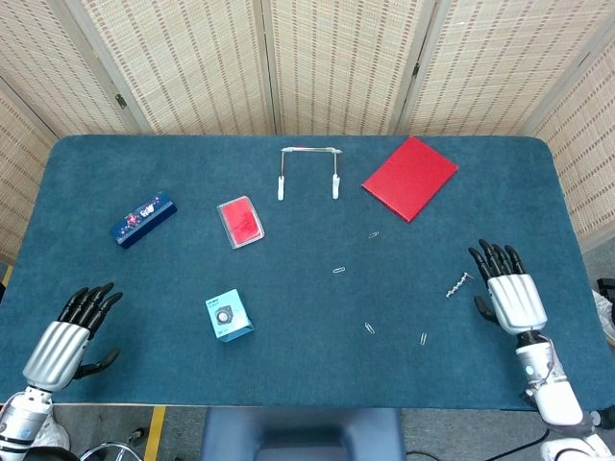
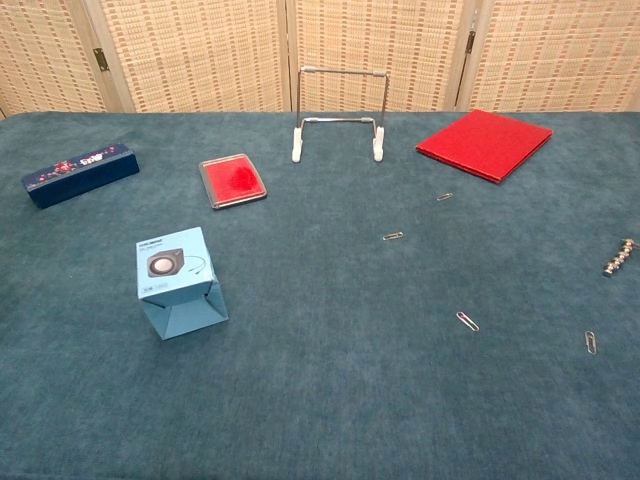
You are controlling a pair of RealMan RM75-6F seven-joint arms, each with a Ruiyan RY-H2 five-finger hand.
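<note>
Both my hands hover empty, fingers spread; right hand [image 1: 509, 293] beside small silver beaded chain [image 1: 458, 284] — pinch it low against the bench.

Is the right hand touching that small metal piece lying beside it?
Apart. The head view shows blue cloth between the right hand and the small metal piece.

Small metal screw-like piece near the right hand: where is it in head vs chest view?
Head view: the small metal piece lies on the table right of centre, just left of the right hand, apart from it.
Chest view: small metal piece at the far right edge, mid-height; the hand is out of frame.
Shared landmark: the red notebook, beyond it in both.
</note>
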